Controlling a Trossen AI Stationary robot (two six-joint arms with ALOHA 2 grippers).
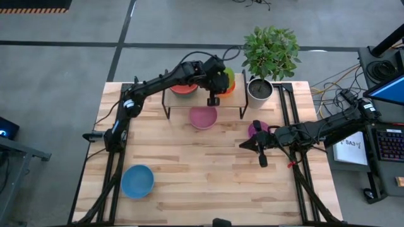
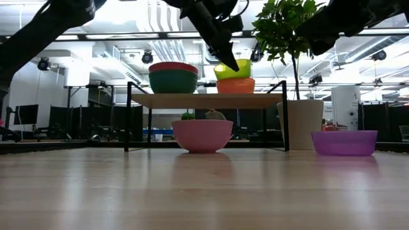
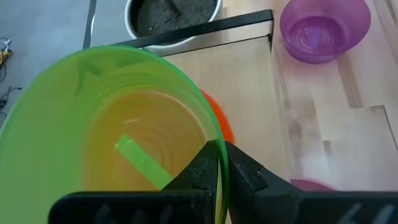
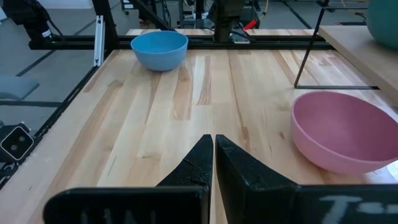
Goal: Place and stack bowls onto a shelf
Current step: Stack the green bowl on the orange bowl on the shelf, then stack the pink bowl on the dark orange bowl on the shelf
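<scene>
The blue bowl (image 1: 137, 181) sits nearest, alone toward the front left corner of the bench (image 1: 208, 176). Further in on the right side, the right gripper (image 1: 260, 146) hovers above the bench with its fingers (image 4: 205, 163) pressed together and holding nothing; the purple bowl (image 1: 257, 130) rests on the bench just behind it. Near the middle, the pink bowl (image 1: 203, 117) stands on the bench at the shelf's front edge, partly under it.

Beyond that is the shelf (image 2: 208, 99), which carries two stacks. On its left side the red bowl (image 2: 173, 66) lies nested in the teal bowl (image 2: 173, 81). On its right side the lime green bowl (image 3: 106, 130) sits tilted in the orange bowl (image 2: 235, 85). The left gripper (image 3: 219, 163) is over this stack, its fingers closed on the lime green bowl's rim; something yellowish shows inside that bowl, possibly another bowl. The white plant pot (image 1: 259, 91) stands at the shelf's right end.
</scene>
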